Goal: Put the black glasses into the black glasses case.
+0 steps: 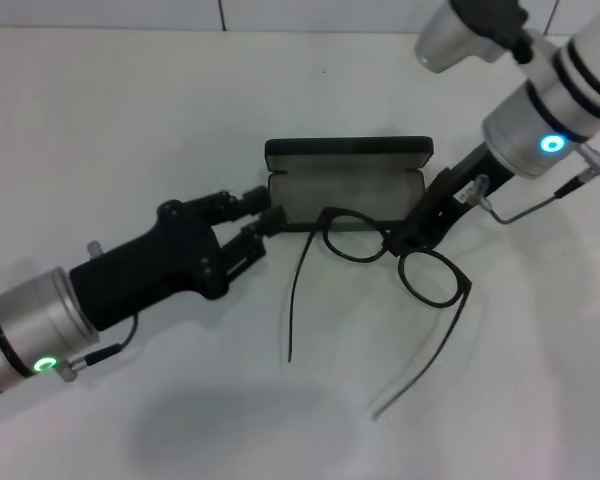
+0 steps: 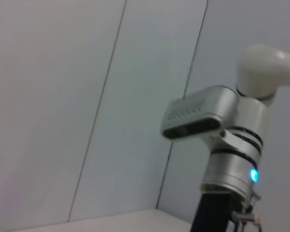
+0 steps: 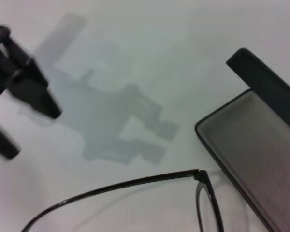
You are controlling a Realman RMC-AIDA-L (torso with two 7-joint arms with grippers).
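Left hand (image 1: 263, 222) parted beside open black oblong case (image 1: 348, 186) | my right hand (image 1: 405, 240) pinches thin black-framed glasses (image 1: 395, 250) over white counter (image 1: 130, 130)

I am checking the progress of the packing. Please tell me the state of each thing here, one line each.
black glasses case: open, lid up, on the table.
black glasses: unfolded, temple arms spread, one lens at the case's front edge, not inside.
right gripper: shut on the glasses' bridge.
left gripper: open, beside the case's left end.
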